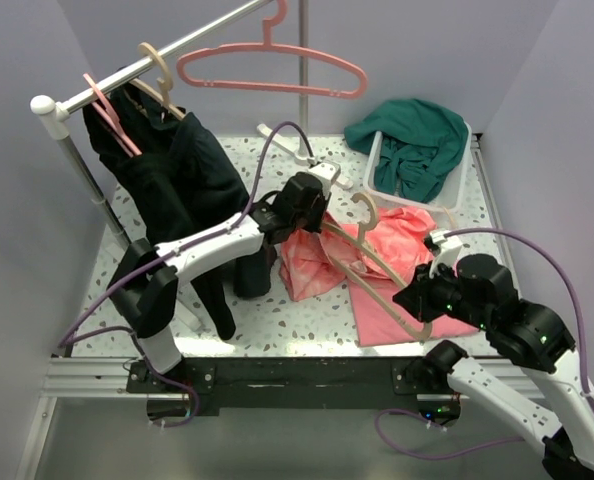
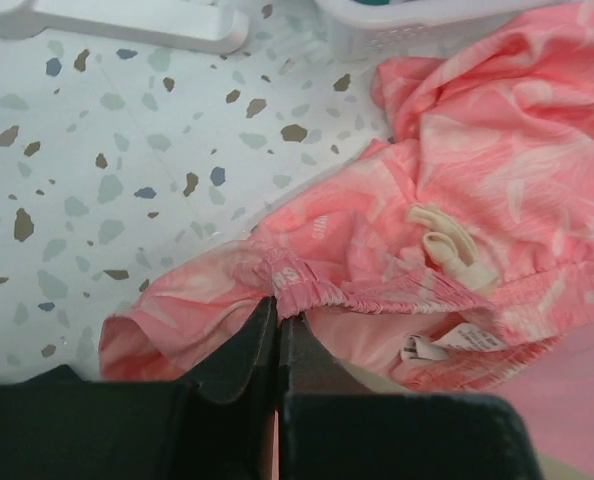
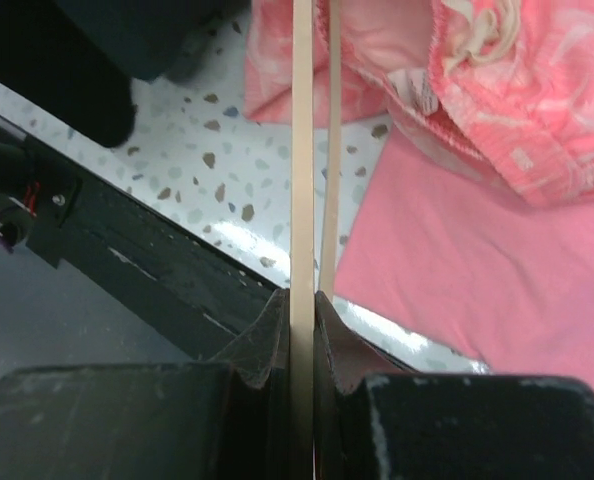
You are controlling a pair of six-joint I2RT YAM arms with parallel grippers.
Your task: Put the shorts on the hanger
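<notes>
The salmon-pink mottled shorts [image 1: 322,262] lie crumpled mid-table, partly over the plain pink cloth [image 1: 402,312]. My left gripper [image 1: 297,232] is shut on the elastic waistband at the shorts' left end, as the left wrist view shows [image 2: 277,308]; the shorts [image 2: 467,190] spread to the right with a cream drawstring. The beige hanger [image 1: 365,208] lies slanted across the shorts, hook toward the back. My right gripper [image 1: 411,298] is shut on its thin bar [image 3: 303,150] near the front end, the jaws [image 3: 303,300] pressed on both sides. The shorts [image 3: 522,95] show at the upper right there.
A white basket [image 1: 377,168] with a dark teal garment [image 1: 417,145] stands at the back right. A clothes rail [image 1: 167,52] at the back left carries dark garments [image 1: 177,175], a pink hanger [image 1: 272,65] and another beige one. The white rack foot [image 1: 312,152] lies behind the shorts.
</notes>
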